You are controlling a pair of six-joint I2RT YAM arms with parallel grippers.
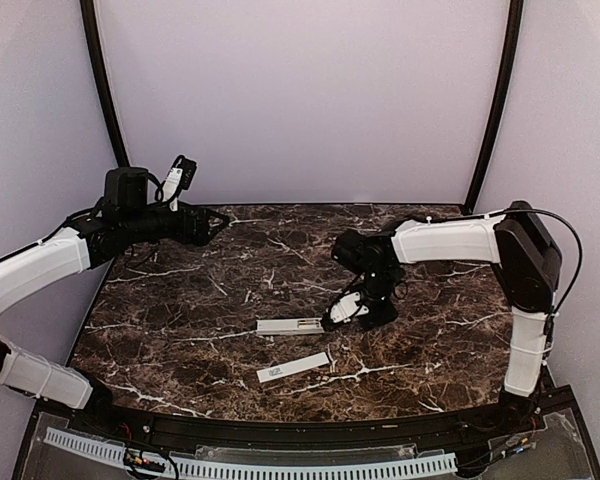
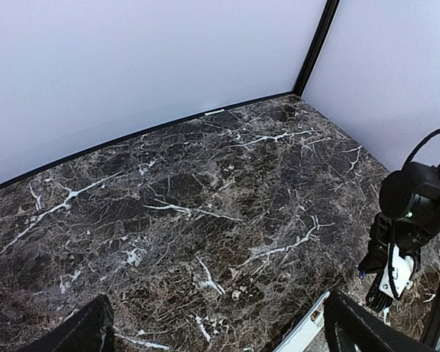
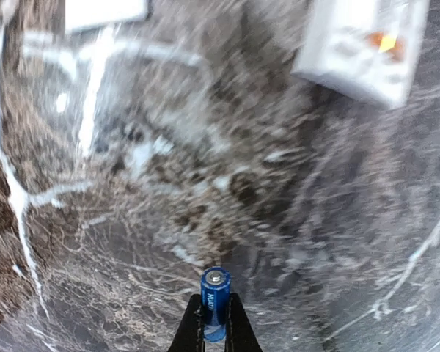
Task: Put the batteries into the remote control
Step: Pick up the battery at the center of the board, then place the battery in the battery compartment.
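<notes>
As right fingers point(image 3: 189, 331) pinch battery point(image 3: 215, 295) — remote control point(image 3: 363, 44) near.

My claw point(image 3: 215, 324) pinches a small blue cylindrical battery point(image 3: 215, 295) at six o'clock over the dark marble tabletop point(image 3: 205, 183); the white rectangular remote control point(image 3: 363, 44) lies at one o'clock, a flat white strip point(image 3: 106, 11) at eleven.

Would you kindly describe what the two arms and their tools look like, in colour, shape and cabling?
The left arm and right arm match: white boxy link shells, black rounded joints. A thin black cable loops outside the right arm's elbow. The left tool is black; the right tool has slim black fingers.
</notes>
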